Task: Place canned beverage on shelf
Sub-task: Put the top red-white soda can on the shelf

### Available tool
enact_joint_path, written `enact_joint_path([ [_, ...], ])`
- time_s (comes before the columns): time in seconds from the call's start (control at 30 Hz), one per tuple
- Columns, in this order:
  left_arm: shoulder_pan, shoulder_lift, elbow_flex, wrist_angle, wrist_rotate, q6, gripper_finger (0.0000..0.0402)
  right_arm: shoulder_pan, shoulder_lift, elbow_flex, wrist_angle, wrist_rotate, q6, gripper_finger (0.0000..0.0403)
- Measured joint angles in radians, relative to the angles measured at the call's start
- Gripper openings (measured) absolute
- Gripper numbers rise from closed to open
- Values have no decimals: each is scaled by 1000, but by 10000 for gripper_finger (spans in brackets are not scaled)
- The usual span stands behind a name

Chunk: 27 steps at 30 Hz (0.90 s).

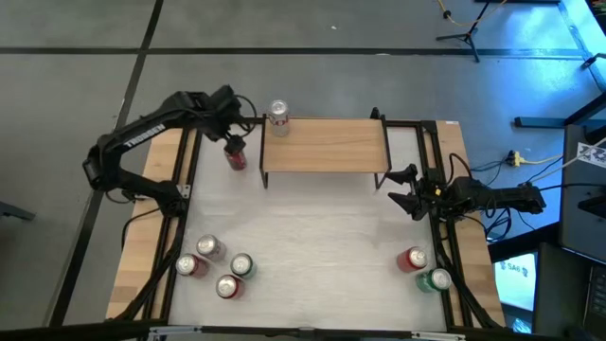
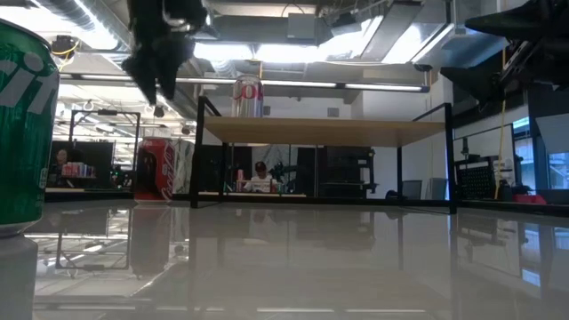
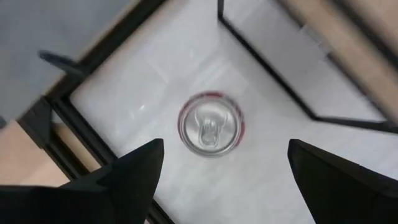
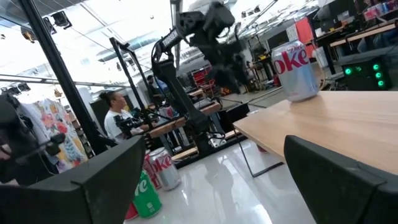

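Observation:
The wooden shelf (image 1: 325,144) stands at the table's far side. A silver cola can (image 1: 278,116) stands upright on the shelf's left end and also shows in the low view (image 2: 248,96). A red can (image 1: 237,158) stands upright on the table just left of the shelf. My left gripper (image 3: 225,144) hangs open above it, pointing down, and the can's silver top (image 3: 210,124) shows between the fingers without touching them. In the low view the left gripper (image 2: 156,84) is well above the red can (image 2: 160,169). My right gripper (image 1: 402,188) is open and empty by the shelf's right end.
Several cans (image 1: 213,265) stand in a cluster at the near left. A red can and a green can (image 1: 423,268) stand at the near right. The green can (image 2: 22,133) looms close in the low view. A person (image 4: 118,118) sits beyond the table. The shelf top right of the silver can is bare.

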Motion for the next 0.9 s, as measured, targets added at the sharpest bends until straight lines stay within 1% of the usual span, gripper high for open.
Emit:
enact_joint_path([
  [0.13,4,0,-91,60,0,32,331,0,0,0,0,0,0,381],
  [0.27,4,0,-141,158,0,23,331,0,0,0,0,0,0,381],
  [0.47,4,0,-181,197,-7,-73,331,0,0,0,0,0,0,381],
  [0.7,0,0,-217,202,-66,-206,331,0,0,0,-1,-1,0,381],
  [0.9,-14,0,-294,289,-72,-286,331,0,0,0,-1,-1,0,381],
])
